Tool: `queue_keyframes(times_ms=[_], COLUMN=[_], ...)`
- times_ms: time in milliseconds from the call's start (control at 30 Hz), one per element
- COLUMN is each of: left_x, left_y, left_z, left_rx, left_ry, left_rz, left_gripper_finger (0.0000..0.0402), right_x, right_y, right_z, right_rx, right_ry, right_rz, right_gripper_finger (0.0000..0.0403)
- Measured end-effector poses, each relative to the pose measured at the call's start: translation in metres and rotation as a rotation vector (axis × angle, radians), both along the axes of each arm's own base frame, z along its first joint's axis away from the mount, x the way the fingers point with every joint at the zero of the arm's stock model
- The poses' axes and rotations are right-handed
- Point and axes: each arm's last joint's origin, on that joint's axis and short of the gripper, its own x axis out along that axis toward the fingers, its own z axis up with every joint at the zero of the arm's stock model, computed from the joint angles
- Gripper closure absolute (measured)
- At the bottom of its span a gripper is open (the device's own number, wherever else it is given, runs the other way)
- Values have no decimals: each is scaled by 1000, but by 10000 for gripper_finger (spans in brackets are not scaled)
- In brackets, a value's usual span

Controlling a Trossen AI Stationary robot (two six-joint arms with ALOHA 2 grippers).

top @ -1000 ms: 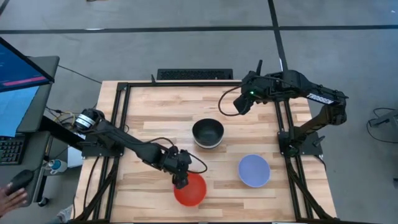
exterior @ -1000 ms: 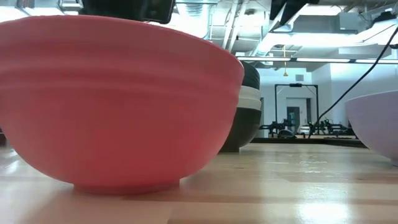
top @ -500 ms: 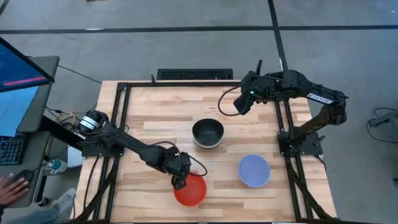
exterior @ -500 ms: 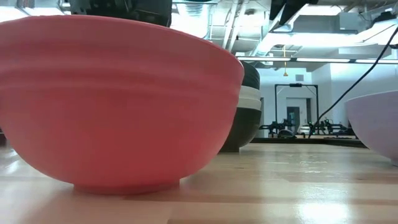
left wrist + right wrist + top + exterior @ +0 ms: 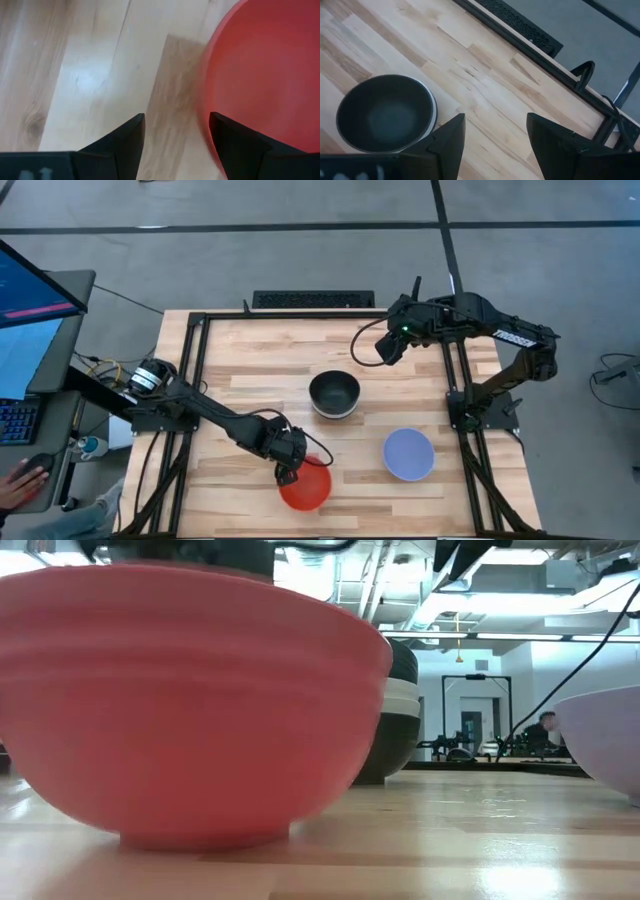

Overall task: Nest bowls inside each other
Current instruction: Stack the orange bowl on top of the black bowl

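The red bowl (image 5: 307,486) (image 5: 190,700) stands on its base near the table's near edge. My left gripper (image 5: 287,474) (image 5: 176,116) is open over the bowl's left rim (image 5: 206,85), one finger outside it and one over the inside. A stack with a black bowl (image 5: 334,392) (image 5: 385,112) on top, nested in a white one, stands mid-table. The low view shows black, white and black layers in this stack (image 5: 397,710). The pale lavender bowl (image 5: 409,453) (image 5: 600,735) stands alone to the right. My right gripper (image 5: 383,352) (image 5: 495,116) is open, raised over the table's far right part.
Black frame rails (image 5: 196,370) run along the table's left, right and far edges. A dark slotted bar (image 5: 312,299) lies at the far edge. A monitor (image 5: 30,310) and a person's hand (image 5: 18,485) are beyond the left side. Bare wood (image 5: 250,370) lies between the bowls.
My left gripper has shifted slightly toward the table's left at the red bowl's rim. In the low view its dark bulk above the bowl has come down slightly. The bowls and the right arm have kept still.
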Motion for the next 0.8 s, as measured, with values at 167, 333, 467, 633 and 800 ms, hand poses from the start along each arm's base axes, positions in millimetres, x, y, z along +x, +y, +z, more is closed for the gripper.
queue_keyframes(times_ms=[167, 333, 467, 633, 800], left_x=[3, 6, 8, 17, 27], left_y=[-2, -5, -1, 0, 5], left_z=[-14, -20, -18, 6, 37], left_rx=[-2, -45, -55, -5, 69], left_ry=[46, 65, 75, 62, 34], left_rz=[-32, -64, -73, -109, -140], left_gripper_finger=[209, 276, 356, 396, 399], right_x=[0, 0, 0, 0, 0], right_y=[0, 0, 0, 0, 0], right_z=[0, 0, 0, 0, 0], right_rx=[1, 1, 1, -2, -6], right_ry=[0, 2, 5, 8, 12], right_rz=[0, 0, 0, 6, 13], right_gripper_finger=[168, 168, 168, 168, 168])
